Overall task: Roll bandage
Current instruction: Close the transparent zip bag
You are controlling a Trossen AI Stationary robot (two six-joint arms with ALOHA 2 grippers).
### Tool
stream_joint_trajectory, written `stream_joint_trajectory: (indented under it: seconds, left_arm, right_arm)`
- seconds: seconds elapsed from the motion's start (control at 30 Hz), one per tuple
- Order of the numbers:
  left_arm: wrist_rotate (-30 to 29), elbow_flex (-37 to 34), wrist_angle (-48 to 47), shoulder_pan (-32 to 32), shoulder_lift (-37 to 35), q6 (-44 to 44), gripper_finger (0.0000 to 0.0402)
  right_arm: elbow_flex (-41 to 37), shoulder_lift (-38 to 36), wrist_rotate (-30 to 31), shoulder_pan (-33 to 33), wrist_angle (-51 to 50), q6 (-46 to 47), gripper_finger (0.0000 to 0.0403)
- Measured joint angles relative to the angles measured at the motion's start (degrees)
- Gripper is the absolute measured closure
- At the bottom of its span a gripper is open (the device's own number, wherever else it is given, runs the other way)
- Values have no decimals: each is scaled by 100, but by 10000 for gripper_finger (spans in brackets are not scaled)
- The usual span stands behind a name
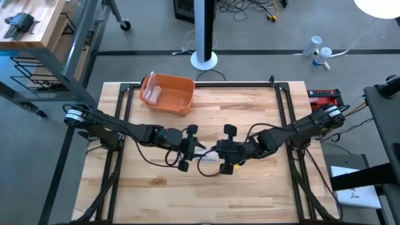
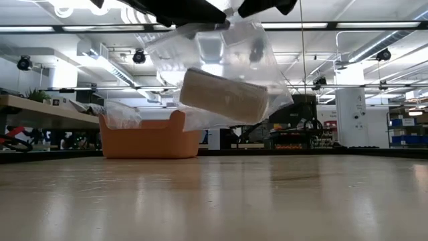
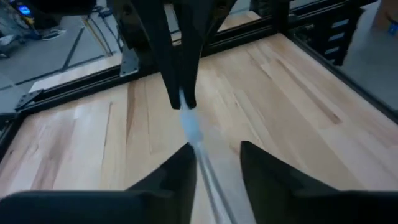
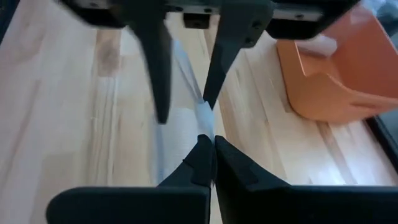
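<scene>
A beige bandage roll lies tilted inside a clear plastic bag that hangs above the table's middle. My right gripper is shut on the bag's upper edge, reaching in from the table's right. My left gripper faces it from the left and is open. The plastic edge runs between its fingers, close beside one of them. My right gripper pinches the bag's thin upper edge between its two fingers, coming in roughly level from the table's right. The bag hangs below the fingers, clear of the table, with the roll tilted inside. My left gripper has one fingertip next to that edge; I cannot tell whether it touches.
An orange bin with another clear bag in it stands at the table's far left. Black frame rails run along the table's sides. Bare wood lies near the front edge.
</scene>
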Motion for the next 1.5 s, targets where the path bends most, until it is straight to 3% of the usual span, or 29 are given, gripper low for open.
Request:
stream_joint_trajectory:
  seconds: [0.27, 0.53, 1.0, 1.17, 1.37, 1.5]
  left_arm:
    - [-82, 3, 217, 6, 95, 41, 217]
    - [-787, 15, 568, 24, 175, 12, 207]
    - [-465, 15, 717, 24, 189, 143, 260]
    - [-465, 7, 717, 24, 189, 150, 302]
    - [-461, 7, 702, 24, 189, 150, 381]
    - [-473, 7, 669, 22, 189, 150, 383]
  right_arm:
    - [-98, 0, -1, -57, -40, 294, 403]
    - [-102, 7, -239, -62, -35, 246, 403]
    - [-104, 9, -259, -99, 236, 146, 403]
    - [-104, 9, -259, -127, 248, 142, 403]
    - [-103, 9, -255, -127, 227, 134, 403]
    - [-104, 9, -254, -125, 228, 133, 403]
